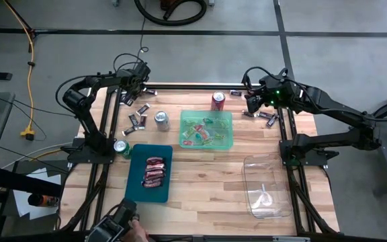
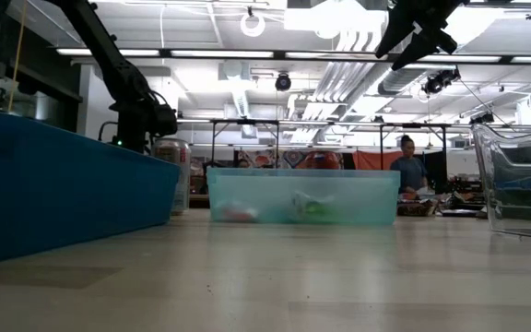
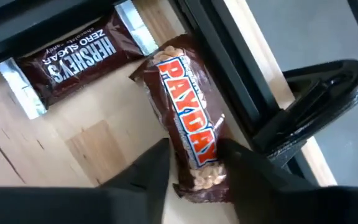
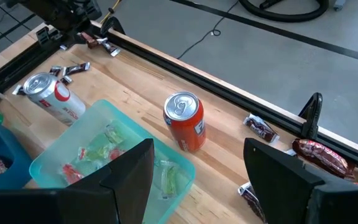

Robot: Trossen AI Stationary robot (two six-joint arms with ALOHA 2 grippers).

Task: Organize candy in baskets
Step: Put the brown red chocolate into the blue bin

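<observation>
Evenly and brightly lit from overhead ceiling fixtures (image 2: 339, 23), blown out to white glare in the low view. Soft, faint shadows on the wooden table (image 1: 207, 181). Blurred near the dark teal basket (image 2: 63, 184) in the low view.

The wooden table (image 1: 207, 185) carried a teal basket (image 1: 150, 172), a green basket (image 1: 207, 129) and a clear basket (image 1: 267, 187), three soda cans (image 1: 161, 120) and loose candy bars (image 1: 137, 119) scattered near its far corners.

Soda cans (image 1: 161, 120) flank green basket (image 1: 207, 129), table middle open
</observation>
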